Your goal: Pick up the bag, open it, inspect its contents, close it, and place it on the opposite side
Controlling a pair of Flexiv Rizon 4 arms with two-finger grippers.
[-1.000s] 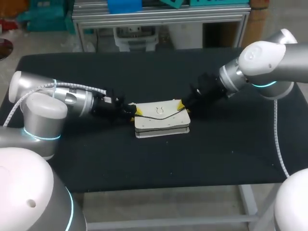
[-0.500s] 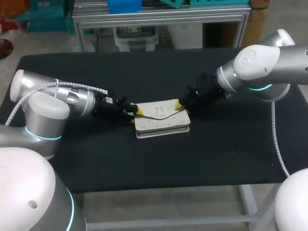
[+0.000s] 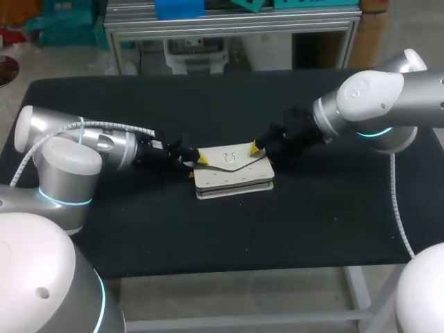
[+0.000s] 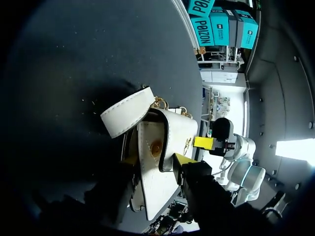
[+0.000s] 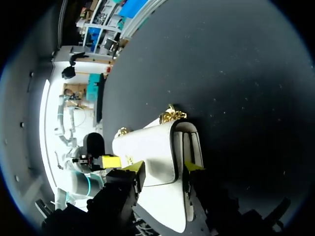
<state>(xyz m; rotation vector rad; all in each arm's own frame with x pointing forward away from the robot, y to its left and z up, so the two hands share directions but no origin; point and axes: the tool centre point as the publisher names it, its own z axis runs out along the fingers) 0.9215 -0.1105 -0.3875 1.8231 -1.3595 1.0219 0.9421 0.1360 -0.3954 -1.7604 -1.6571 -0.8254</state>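
White and flat, the bag [image 3: 232, 170] lies in the middle of the black bench [image 3: 139, 236], with its flap side up and shut. The left hand [image 3: 196, 166] is at the bag's left end. The right hand [image 3: 257, 148] is at its right end. Both are right up close to the bag, but it is too hard to see if they are squeezing it or are let go.

The bag does not look lifted yet, so the job is likely at the picking-up part. To do it well, each hand should first get a firm hold on its own end. Then both should go up together at the same speed, so the bag stays level and does not twist or slip. The loose white strap [image 4: 128, 111] ahead of the left hand could drag or catch, so a slow lift is best.
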